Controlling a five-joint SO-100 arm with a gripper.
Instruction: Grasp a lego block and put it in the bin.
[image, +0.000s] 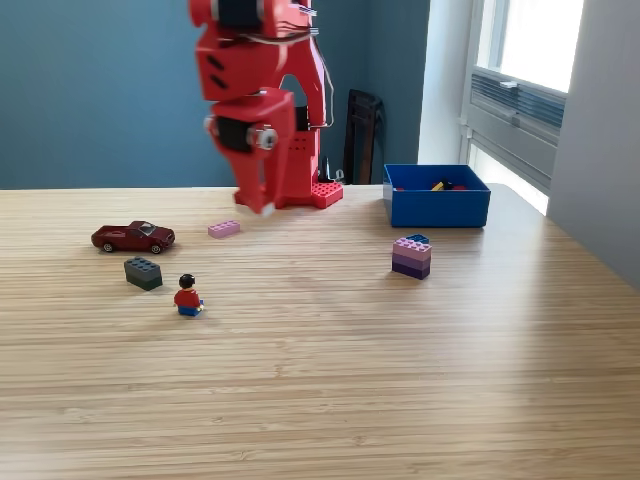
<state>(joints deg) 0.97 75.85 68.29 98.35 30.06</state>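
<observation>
My red gripper (258, 203) hangs fingers-down above the table's back middle, blurred by motion and seen side-on. A pale spot shows at its tip, but I cannot make out whether anything is held. A flat pink lego block (224, 228) lies just to the exterior view's left of and below the tip. A dark grey block (143, 272) lies further left, nearer the front. A pink and purple stack of blocks (411, 257) stands right of centre, in front of the blue bin (436, 205). The bin holds a few small pieces.
A dark red toy car (133, 237) is parked at the left. A small figure in a red top (187, 296) stands in front of the grey block. The arm's red base (300, 190) sits at the table's back edge, next to the bin.
</observation>
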